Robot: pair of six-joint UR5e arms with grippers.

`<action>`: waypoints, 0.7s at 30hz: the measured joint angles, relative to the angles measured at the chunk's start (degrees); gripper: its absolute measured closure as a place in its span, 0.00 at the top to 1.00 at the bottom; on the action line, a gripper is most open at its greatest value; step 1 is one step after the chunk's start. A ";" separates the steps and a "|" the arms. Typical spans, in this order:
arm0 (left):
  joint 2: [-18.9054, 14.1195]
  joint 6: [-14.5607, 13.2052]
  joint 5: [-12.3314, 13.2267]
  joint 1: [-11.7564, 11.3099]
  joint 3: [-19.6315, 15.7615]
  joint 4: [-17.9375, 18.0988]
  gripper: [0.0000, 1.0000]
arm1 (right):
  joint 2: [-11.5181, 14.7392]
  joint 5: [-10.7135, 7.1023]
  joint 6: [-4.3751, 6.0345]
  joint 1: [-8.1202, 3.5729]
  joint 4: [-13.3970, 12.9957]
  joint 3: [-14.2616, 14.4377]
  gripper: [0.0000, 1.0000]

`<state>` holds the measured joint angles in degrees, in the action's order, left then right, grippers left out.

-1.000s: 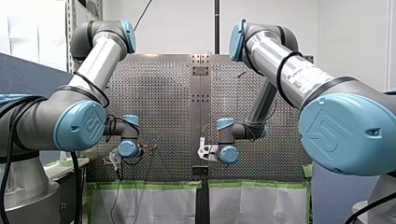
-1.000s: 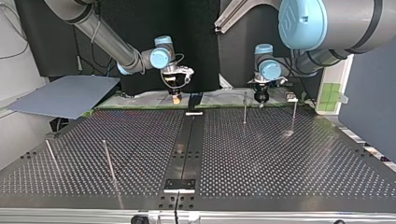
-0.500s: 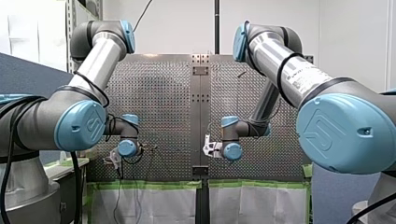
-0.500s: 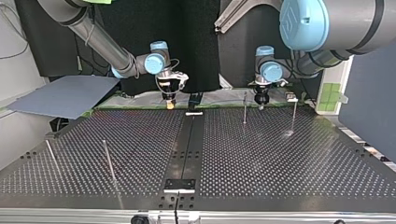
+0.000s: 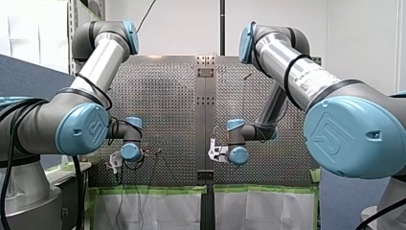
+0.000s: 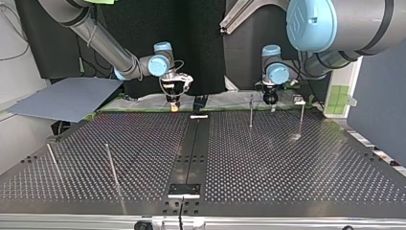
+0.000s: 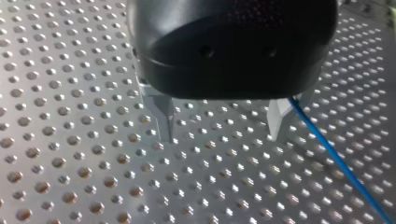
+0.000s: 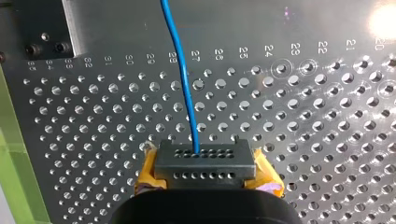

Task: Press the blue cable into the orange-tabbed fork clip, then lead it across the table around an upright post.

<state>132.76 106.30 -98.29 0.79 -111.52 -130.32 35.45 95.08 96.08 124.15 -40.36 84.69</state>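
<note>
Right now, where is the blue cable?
In the right wrist view the blue cable runs ahead from the grey block between my right gripper's yellow pads.

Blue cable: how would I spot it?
Find the big perforated table in the right wrist view. My right gripper, with yellow pads, sits over it, and the blue cable runs ahead from between them. It is the only thin blue line there.

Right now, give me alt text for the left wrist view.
My left gripper hangs open over the perforated table, its two metal fingers apart with nothing between them. A blue cable runs past one finger and on across the table.
</note>
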 joint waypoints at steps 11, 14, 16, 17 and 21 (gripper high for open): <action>-0.10 -1.72 0.08 0.26 -1.19 -3.33 1.00 | -0.01 0.03 0.18 0.08 0.27 0.00 0.00; -0.28 -2.04 1.24 0.30 -2.30 -3.89 1.00 | -0.01 0.03 0.23 0.09 0.23 0.00 0.00; -0.60 -2.18 2.13 0.31 -3.17 -3.68 1.00 | -0.01 -0.03 0.28 0.11 0.21 0.00 0.00; -1.00 -2.24 2.79 0.32 -3.83 -3.29 1.00 | -0.01 -0.10 0.30 0.14 0.20 0.00 0.00; -2.93 -2.20 5.07 0.37 -6.11 -1.62 1.00 | -0.02 -0.35 0.34 0.25 0.23 0.00 0.00</action>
<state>129.83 104.10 -93.22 1.17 -117.63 -131.94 35.44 94.73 96.42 124.40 -40.13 84.69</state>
